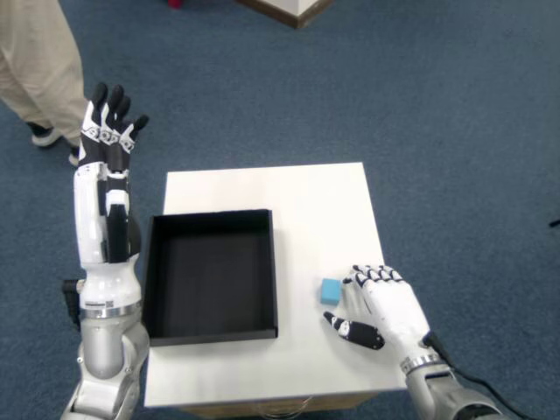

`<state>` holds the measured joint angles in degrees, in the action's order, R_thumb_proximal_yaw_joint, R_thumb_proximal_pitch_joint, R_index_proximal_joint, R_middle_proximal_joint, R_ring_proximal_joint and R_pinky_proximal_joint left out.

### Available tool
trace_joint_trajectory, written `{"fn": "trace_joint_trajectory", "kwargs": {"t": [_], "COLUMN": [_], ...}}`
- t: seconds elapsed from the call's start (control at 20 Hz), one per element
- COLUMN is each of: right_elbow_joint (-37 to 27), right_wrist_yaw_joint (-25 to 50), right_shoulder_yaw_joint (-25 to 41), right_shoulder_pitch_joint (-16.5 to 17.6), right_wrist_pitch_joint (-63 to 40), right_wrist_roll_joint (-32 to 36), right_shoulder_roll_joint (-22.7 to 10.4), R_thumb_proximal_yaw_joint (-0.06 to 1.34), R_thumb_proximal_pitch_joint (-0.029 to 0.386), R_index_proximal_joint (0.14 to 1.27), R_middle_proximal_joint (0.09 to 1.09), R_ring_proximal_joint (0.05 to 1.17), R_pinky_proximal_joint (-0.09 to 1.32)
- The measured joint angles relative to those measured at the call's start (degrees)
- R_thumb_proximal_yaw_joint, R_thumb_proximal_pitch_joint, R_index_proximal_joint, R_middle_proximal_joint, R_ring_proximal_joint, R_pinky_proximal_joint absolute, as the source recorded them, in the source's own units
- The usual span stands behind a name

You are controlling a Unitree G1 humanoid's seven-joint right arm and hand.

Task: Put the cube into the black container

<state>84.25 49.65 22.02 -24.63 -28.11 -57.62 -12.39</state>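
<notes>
I'm seeing the right robot hand (383, 308) lying released on the white tabletop (289, 201), fingers spread, grasping nothing. The blue cube (330, 290) is sitting just left of its fingertips, right of the black container (211, 274), outside it.

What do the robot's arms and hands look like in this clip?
Both hands, right hand and left hand, have white shells with black finger joints and tips. The left forearm is white with a black panel above a silver metal segment. A black cable trails from the right wrist.
</notes>
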Motion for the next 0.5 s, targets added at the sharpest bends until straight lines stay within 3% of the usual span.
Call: {"fn": "trace_joint_trajectory", "kwargs": {"t": [0.5], "right_elbow_joint": [0.01], "right_wrist_yaw_joint": [0.02], "right_shoulder_yaw_joint": [-0.01], "right_shoulder_pitch_joint": [-0.91], "right_wrist_pitch_joint": [0.00], "right_wrist_roll_joint": [-0.05], "right_shoulder_roll_joint": [0.38], "R_thumb_proximal_yaw_joint": [0.53], "R_thumb_proximal_pitch_joint": [0.010], "R_index_proximal_joint": [0.51], "R_middle_proximal_joint": [0.24], "R_ring_proximal_joint": [0.25], "R_pinky_proximal_joint": [0.20]}}
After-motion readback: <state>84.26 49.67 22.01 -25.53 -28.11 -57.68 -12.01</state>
